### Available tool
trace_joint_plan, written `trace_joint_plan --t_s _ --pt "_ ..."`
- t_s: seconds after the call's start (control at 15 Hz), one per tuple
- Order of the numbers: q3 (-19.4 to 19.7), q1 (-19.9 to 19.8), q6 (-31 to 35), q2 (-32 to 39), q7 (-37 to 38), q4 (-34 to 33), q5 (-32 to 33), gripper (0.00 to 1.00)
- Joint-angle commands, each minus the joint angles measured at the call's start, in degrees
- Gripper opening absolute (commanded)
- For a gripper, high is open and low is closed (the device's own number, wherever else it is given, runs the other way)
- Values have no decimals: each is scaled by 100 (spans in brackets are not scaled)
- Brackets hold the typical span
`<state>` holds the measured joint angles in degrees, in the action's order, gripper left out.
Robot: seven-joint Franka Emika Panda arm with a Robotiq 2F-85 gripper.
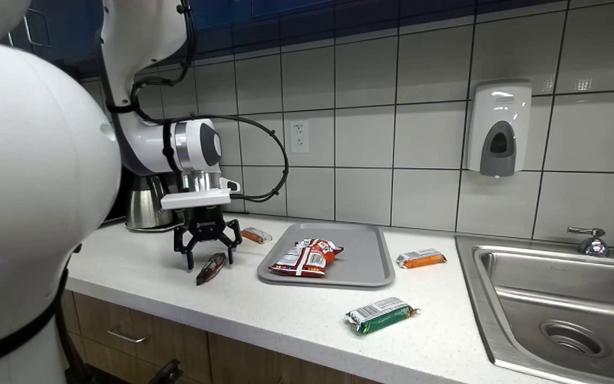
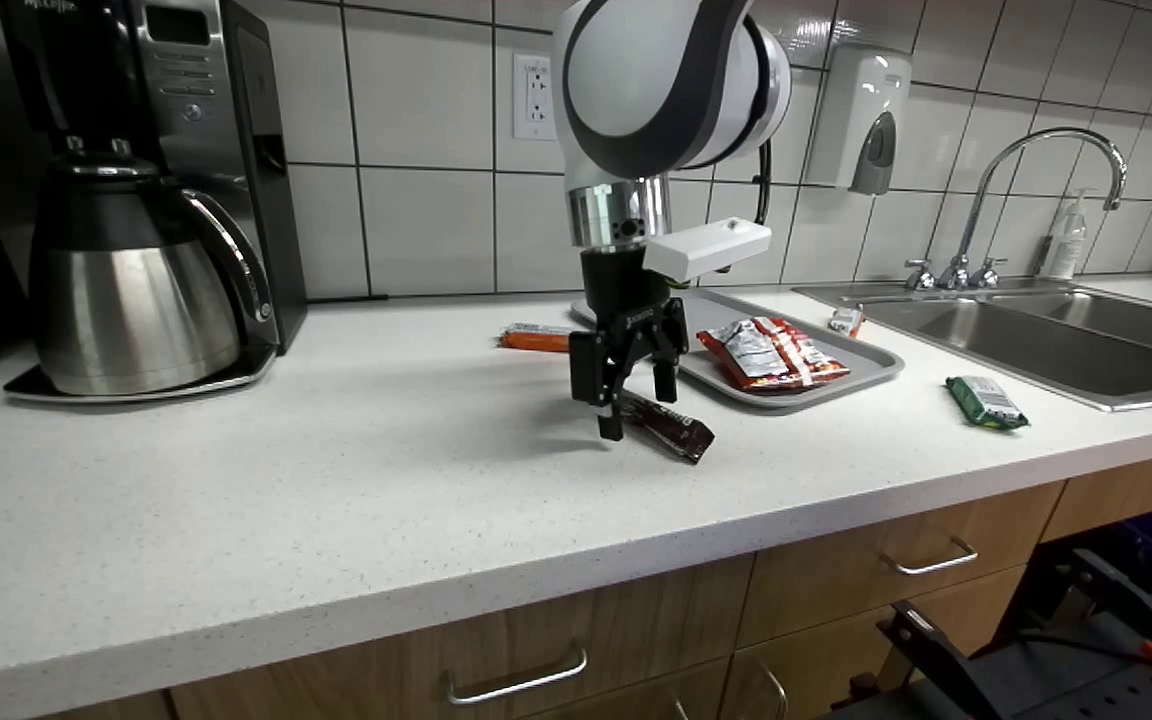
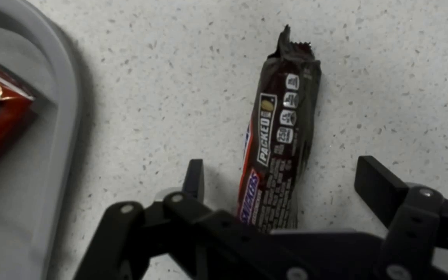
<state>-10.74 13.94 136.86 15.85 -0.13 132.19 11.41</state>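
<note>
A grey tray (image 1: 363, 248) is set on the white speckled tabletop (image 2: 336, 500), and a red-and-silver bag (image 1: 308, 259) is contained in it, close to the rim. A steel carafe (image 2: 136, 312) is seated in a coffee maker (image 2: 211, 150); its contents are hidden. Beside the tray and apart from it, a dark Snickers bar (image 3: 280, 140) is laid on the tabletop. The jaws are spread wide: in the wrist view the bar is seen between them with a gap on either side, and one of them is interposed between bar and tray. Toward the tiled wall (image 1: 364, 138), an orange packet (image 1: 257, 235) is seen just past the jaws. Another orange packet (image 1: 421, 259) is placed between the tray and a steel sink (image 1: 485, 298), and a green packet (image 1: 381, 316) is laid nearer the front edge of the tabletop.
</note>
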Motion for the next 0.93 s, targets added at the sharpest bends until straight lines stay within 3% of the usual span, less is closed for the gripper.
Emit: trace_joint_plan --t_s 0.0,0.07,0.13,0.27,0.73,0.87 --pt "9 12 -20 -82 49 -69 22 100" --pt "16 14 -26 -68 60 -83 34 100" --pt "15 10 -31 -61 48 -88 25 75" --pt "20 9 -25 -62 49 -85 30 66" --pt "18 -47 -151 -60 -48 -125 -97 9" --pt "1 -91 -230 -111 -120 -118 -201 0"
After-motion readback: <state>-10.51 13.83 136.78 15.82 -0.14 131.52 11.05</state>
